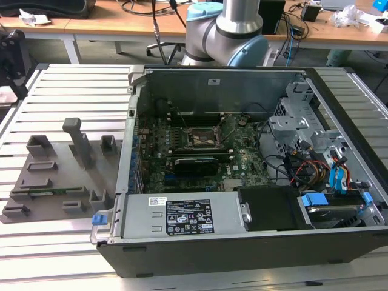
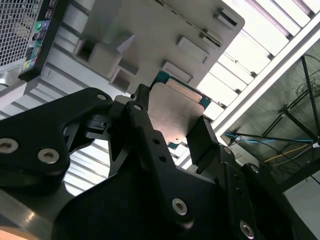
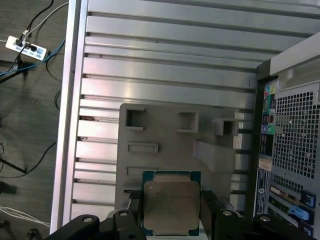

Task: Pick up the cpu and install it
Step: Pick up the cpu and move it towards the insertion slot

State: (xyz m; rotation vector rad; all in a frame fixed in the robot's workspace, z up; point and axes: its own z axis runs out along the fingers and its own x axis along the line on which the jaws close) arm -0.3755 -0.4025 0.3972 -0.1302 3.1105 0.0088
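Pinching cpu (image 3: 171, 205) between fingers (image 3: 207, 207), side edges covered

we see the cpu (image 3: 171, 202) topped in silvery-grey metal with a dull, faintly brushed sheen, its thin rim green. the tool (image 3: 171, 214) looks matt black, set with bright metal screws (image 2: 179, 206). the holder tray (image 3: 165, 135) is matt grey plastic. the worktop (image 3: 165, 75) is ribbed, glossy aluminium.
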